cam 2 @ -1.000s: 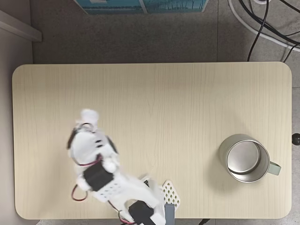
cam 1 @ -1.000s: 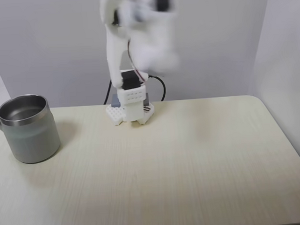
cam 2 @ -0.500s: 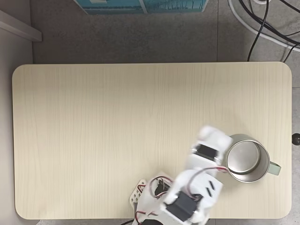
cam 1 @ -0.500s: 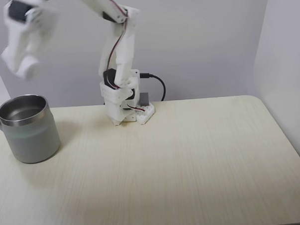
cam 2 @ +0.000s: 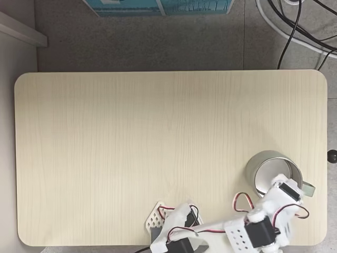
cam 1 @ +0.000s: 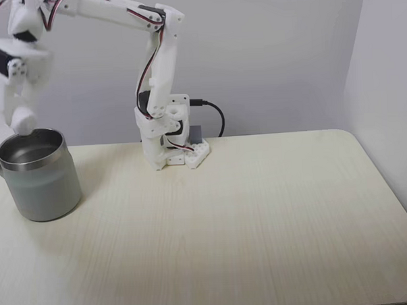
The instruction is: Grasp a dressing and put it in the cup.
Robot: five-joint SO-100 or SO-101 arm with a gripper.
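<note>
The grey-green cup (cam 1: 41,185) with a steel rim stands at the table's left in a fixed view from the front. Just above its rim hangs my white gripper (cam 1: 21,117), pointing down and shut on the dressing (cam 1: 24,122), a small white roll at its tip. In a fixed view from above, the cup (cam 2: 258,161) sits at the lower right. There the gripper (cam 2: 278,186) overlaps the cup's near side and hides the dressing.
The arm's base (cam 1: 170,152) stands at the table's back edge with a black cable (cam 1: 215,114) behind it. Bare wood (cam 2: 158,137) stretches across the table. On the floor beyond lie a blue box (cam 2: 158,5) and cables (cam 2: 295,26).
The arm has swung fast from the table's other side across to the cup. It has dropped until the gripper with the dressing hangs just over the rim.
</note>
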